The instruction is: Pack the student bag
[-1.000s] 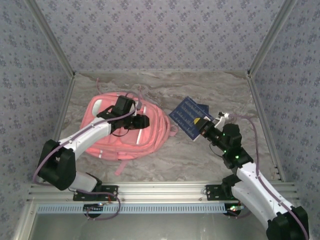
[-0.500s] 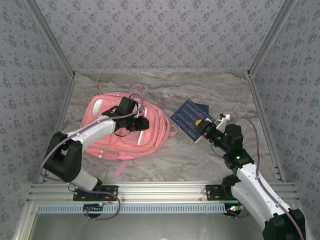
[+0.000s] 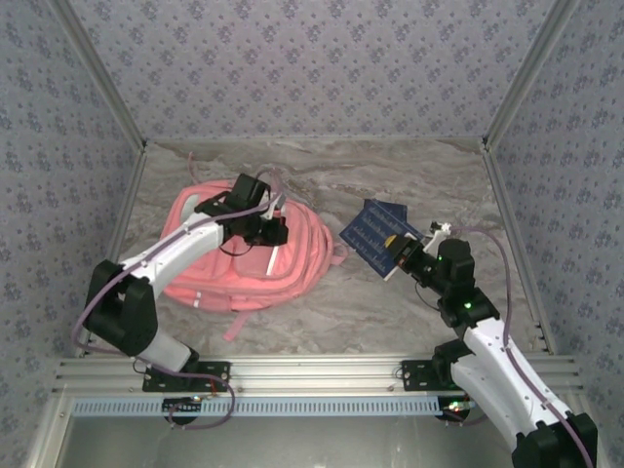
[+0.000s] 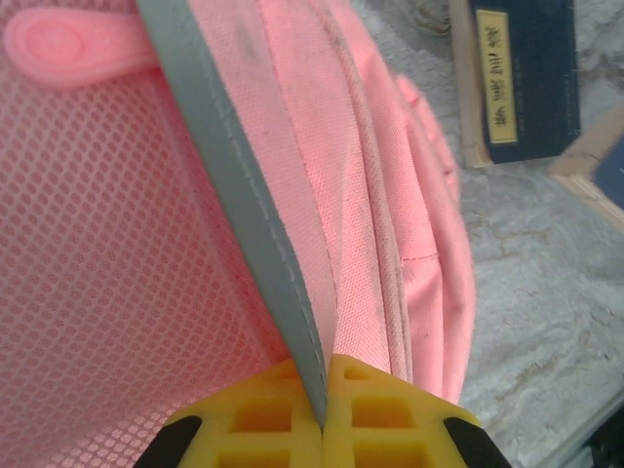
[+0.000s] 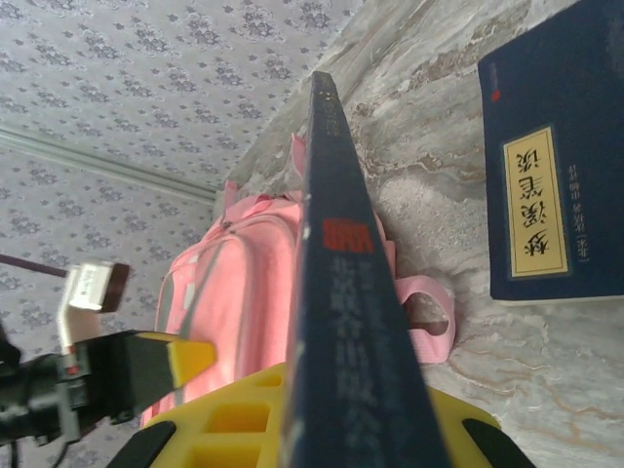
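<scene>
Bag (image 3: 297, 255) flat on table (image 3: 409, 175), left of centre. Left wrist: left gripper (image 4: 324, 414) pinches its grey strip (image 4: 239, 210). Right wrist: right gripper (image 5: 341, 421) clamps blue book (image 5: 351, 292) edge-on; second book (image 5: 551, 166) flat on table.

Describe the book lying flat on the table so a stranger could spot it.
Start at the pink backpack; on the marble table to its right lies a dark blue book. Unlike the other blue book clamped edge-up in the right gripper, it lies flat, showing a yellow title label.
</scene>
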`<action>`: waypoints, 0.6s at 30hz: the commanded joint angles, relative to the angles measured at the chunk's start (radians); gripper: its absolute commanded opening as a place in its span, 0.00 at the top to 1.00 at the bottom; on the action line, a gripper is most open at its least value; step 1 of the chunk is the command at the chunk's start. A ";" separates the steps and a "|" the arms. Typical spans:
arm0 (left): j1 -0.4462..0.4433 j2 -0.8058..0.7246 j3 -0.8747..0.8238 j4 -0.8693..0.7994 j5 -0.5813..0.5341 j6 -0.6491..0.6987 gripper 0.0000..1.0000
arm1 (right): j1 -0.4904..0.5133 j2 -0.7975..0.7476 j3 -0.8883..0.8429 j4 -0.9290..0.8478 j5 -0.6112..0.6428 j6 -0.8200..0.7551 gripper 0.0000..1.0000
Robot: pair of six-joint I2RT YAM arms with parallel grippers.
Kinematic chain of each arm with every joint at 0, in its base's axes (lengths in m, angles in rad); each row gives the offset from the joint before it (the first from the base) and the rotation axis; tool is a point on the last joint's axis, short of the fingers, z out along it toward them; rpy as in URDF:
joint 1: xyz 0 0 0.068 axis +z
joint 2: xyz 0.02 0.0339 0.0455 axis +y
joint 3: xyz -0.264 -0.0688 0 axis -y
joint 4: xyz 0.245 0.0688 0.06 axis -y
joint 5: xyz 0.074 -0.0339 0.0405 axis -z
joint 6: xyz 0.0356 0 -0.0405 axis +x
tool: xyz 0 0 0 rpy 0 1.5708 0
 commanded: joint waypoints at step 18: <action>0.182 -0.294 0.230 -0.182 0.280 0.213 1.00 | 0.025 0.177 0.054 0.241 -0.356 -0.024 1.00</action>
